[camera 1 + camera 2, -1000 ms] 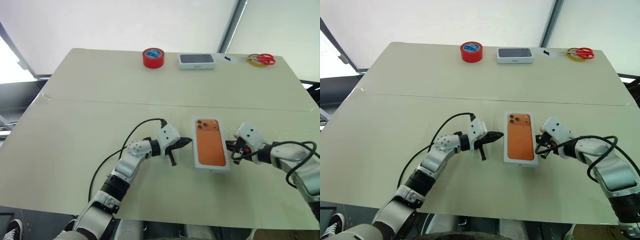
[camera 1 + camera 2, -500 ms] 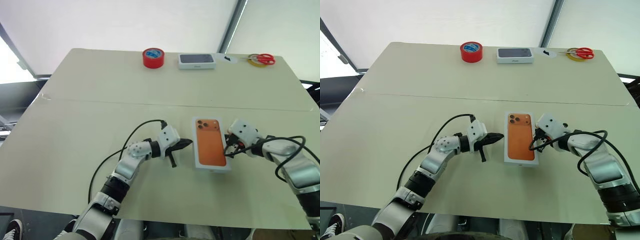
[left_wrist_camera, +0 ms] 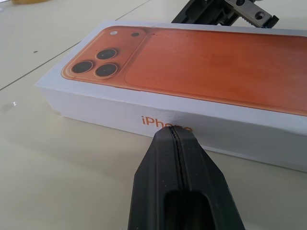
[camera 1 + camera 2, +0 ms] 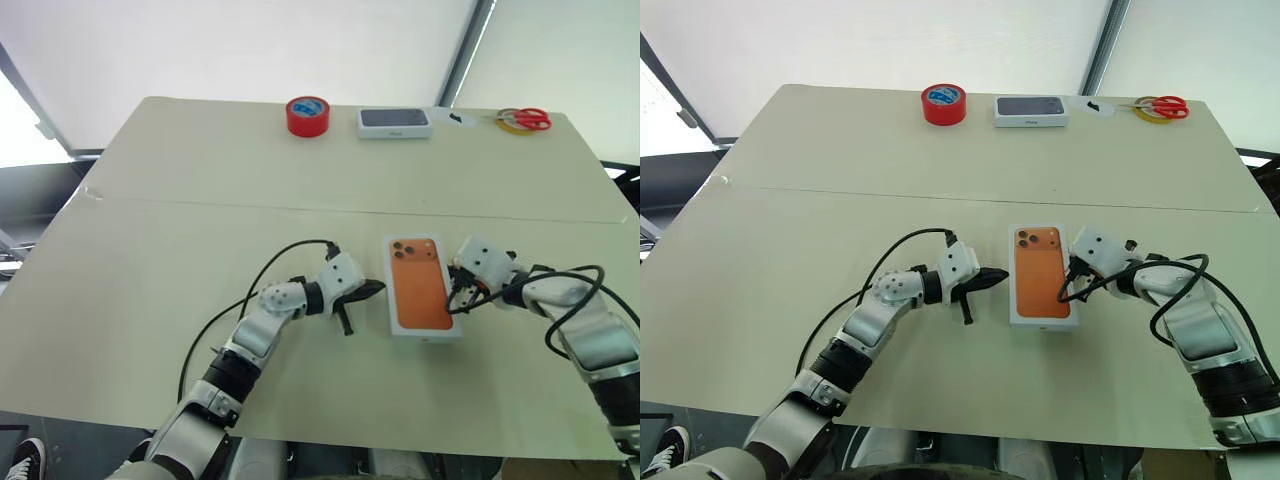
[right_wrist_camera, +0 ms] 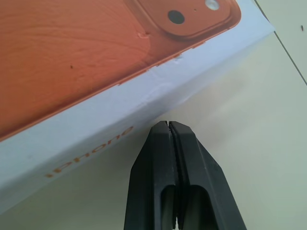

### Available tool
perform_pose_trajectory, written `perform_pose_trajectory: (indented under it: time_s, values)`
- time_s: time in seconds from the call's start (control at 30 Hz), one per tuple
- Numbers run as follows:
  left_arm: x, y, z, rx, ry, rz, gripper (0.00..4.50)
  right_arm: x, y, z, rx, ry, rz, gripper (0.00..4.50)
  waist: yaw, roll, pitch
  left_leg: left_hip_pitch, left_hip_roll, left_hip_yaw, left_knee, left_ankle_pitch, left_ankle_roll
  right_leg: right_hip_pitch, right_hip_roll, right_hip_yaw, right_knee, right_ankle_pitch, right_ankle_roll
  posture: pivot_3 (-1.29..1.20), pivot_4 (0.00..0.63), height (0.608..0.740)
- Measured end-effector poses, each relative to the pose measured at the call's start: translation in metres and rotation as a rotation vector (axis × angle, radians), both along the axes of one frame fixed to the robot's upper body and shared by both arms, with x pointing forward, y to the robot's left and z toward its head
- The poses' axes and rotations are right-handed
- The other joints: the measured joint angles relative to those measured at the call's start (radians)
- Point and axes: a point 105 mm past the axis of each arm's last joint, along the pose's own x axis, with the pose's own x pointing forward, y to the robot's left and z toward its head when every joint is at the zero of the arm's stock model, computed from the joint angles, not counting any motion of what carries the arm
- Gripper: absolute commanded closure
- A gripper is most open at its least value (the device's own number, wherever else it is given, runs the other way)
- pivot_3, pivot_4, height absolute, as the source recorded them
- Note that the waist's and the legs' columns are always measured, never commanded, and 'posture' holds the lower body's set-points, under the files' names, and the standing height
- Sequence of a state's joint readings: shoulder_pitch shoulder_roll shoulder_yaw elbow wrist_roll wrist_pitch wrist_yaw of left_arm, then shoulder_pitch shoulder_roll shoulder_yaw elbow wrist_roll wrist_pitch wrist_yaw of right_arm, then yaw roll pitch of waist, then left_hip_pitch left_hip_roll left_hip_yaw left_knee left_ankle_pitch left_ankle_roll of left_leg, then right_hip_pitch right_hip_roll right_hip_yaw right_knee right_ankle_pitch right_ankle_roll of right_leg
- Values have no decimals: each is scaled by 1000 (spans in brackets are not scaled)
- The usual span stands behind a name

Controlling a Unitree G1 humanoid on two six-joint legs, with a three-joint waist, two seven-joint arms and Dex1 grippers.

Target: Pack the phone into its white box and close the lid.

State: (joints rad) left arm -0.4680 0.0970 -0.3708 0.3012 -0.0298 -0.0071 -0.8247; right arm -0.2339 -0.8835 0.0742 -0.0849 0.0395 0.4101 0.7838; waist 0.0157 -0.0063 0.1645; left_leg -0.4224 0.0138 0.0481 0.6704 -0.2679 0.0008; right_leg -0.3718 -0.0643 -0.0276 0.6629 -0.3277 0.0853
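Observation:
The white box lies shut in the middle of the table, with the lid on it. The lid's top bears an orange print of a phone's back, and its side reads "iPhone". The phone itself is hidden. My left gripper is shut, its tip right at the box's left long side; I cannot tell if it touches. On the opposite long side, my right gripper is also shut, its tip against or just short of the white wall.
At the far edge of the table stand a red tape roll, a closed white box with a dark top, and red-handled scissors on a yellow tape roll. A seam crosses the table behind the box.
My right gripper has moved in toward the box's right side and rolled at the wrist. The left gripper and the box have stayed put.

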Motion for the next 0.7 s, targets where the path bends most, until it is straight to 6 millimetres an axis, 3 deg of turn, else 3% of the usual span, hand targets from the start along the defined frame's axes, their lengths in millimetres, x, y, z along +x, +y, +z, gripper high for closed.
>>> perform_pose_trajectory:
  time_s: [0.5, 0.6, 0.7]
  values:
    - [3, 9, 2, -1, -4, 24, 4500, 5, -8, 2, -76, -35, 28, 4452, -2, 0, 0, 1, 0, 0, 1, 0, 0, 1, 0, 0, 0, 0, 0, 0, 150, 740]
    - [11, 15, 18, -75, 3, 69, 4500, 11, -7, 12, 115, -21, -32, 4452, -2, 0, 0, 1, 0, 0, 1, 0, -1, 1, 0, 0, 1, 0, 0, 0, 150, 740]
    - [25, 6, 53, -141, -52, 79, 4500, 7, -1, 35, 289, -15, 6, 4452, 7, 0, 0, -1, 0, -1, 4, 0, 0, 1, 0, -1, 1, 0, 0, 0, 150, 740]
